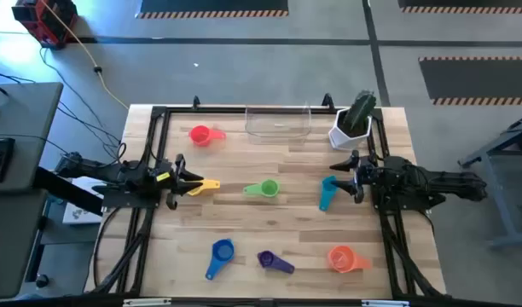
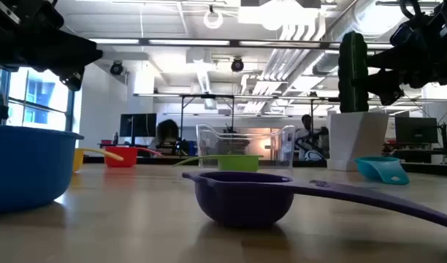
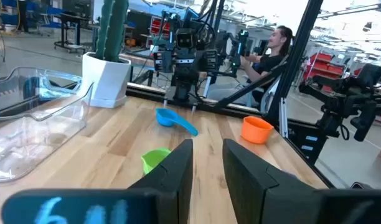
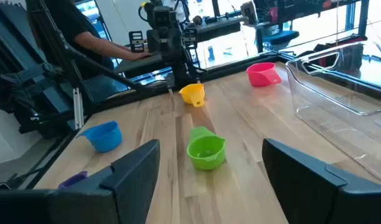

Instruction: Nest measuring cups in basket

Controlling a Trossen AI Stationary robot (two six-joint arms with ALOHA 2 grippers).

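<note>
We see the clear basket (image 1: pixel 278 124) empty at the table's (image 1: pixel 278 264) far edge, beside the potted cactus (image 1: pixel 353 119). Seven cups lie scattered: red (image 1: pixel 201 134), yellow (image 1: pixel 206 185), green (image 1: pixel 264 189), teal (image 1: pixel 328 190), blue (image 1: pixel 220 253), purple (image 1: pixel 272 260), orange (image 1: pixel 343 257). Our left hand (image 1: pixel 186 179) sits just beside the yellow cup, fingers slightly parted; our right hand (image 1: pixel 348 176), spread wide, hovers by the teal cup.
</note>
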